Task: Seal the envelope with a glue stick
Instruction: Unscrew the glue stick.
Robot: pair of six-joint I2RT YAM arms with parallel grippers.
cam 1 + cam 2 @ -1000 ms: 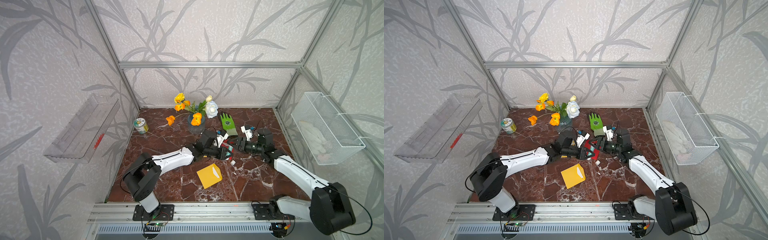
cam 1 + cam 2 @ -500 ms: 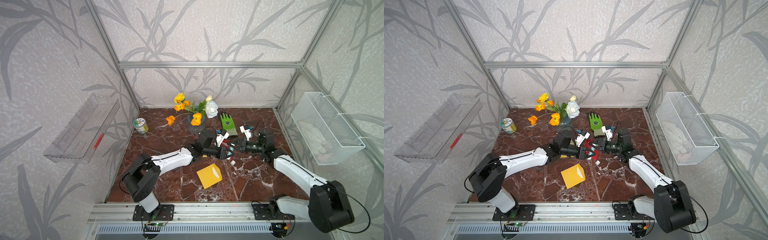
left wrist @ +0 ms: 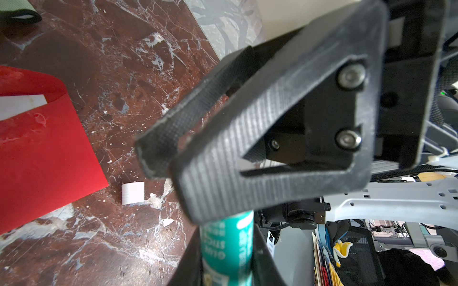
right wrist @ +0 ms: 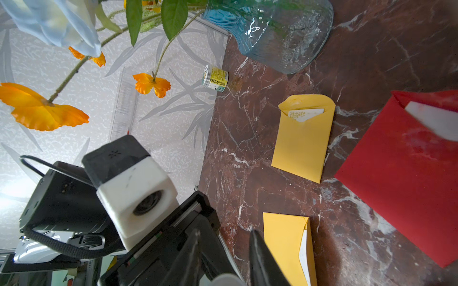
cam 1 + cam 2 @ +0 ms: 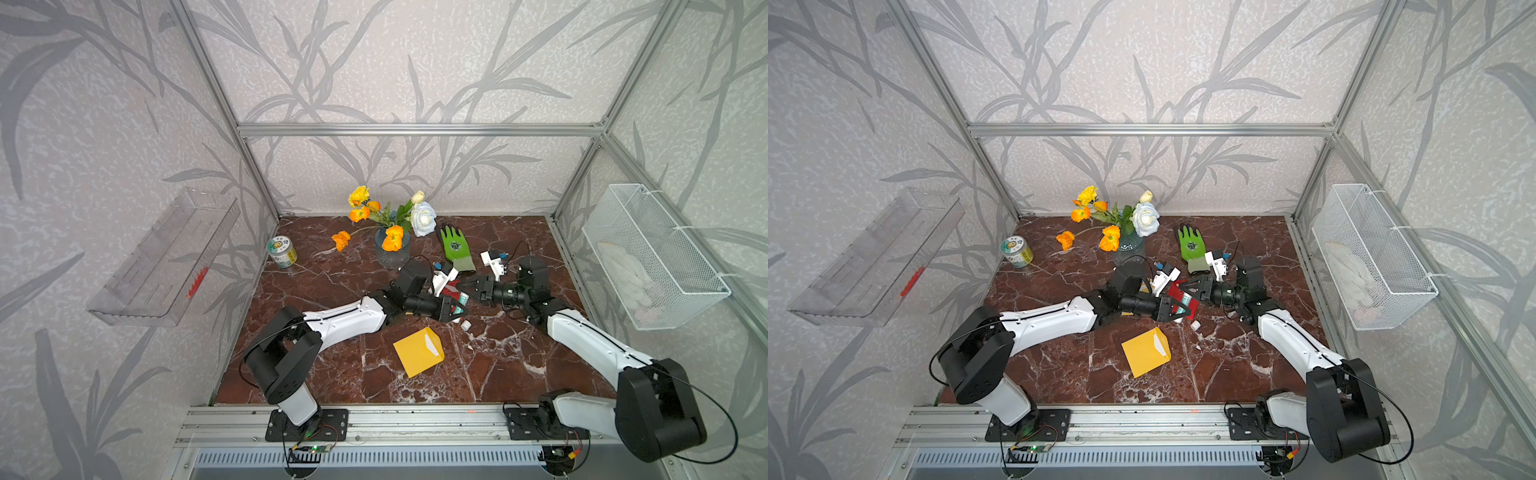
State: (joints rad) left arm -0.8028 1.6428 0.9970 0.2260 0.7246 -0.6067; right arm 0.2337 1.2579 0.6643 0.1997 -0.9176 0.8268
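Note:
The glue stick [image 3: 226, 242], white with a teal label, is held off the table in my left gripper [image 3: 226, 260], which is shut on its body. My right gripper [image 3: 161, 168] faces it and is closed around the stick's white far end [image 4: 225, 279]. In both top views the two grippers [image 5: 455, 309] [image 5: 464, 289] meet above a red envelope [image 3: 37, 153] with its flap open. The stick's white cap [image 5: 465, 325] lies loose on the marble. A yellow envelope [image 5: 417, 353] lies in front, and a second yellow envelope [image 4: 302, 141] lies near the vase.
A glass vase of flowers [image 5: 392, 249], a green glove [image 5: 456, 245] and a small tin [image 5: 281, 251] stand toward the back. A wire basket [image 5: 648, 257] hangs on the right wall and a clear shelf [image 5: 166, 257] on the left wall.
The right jaws have narrowed around the glue stick's end. Both arms have stayed almost where they were, tip to tip over the red envelope.

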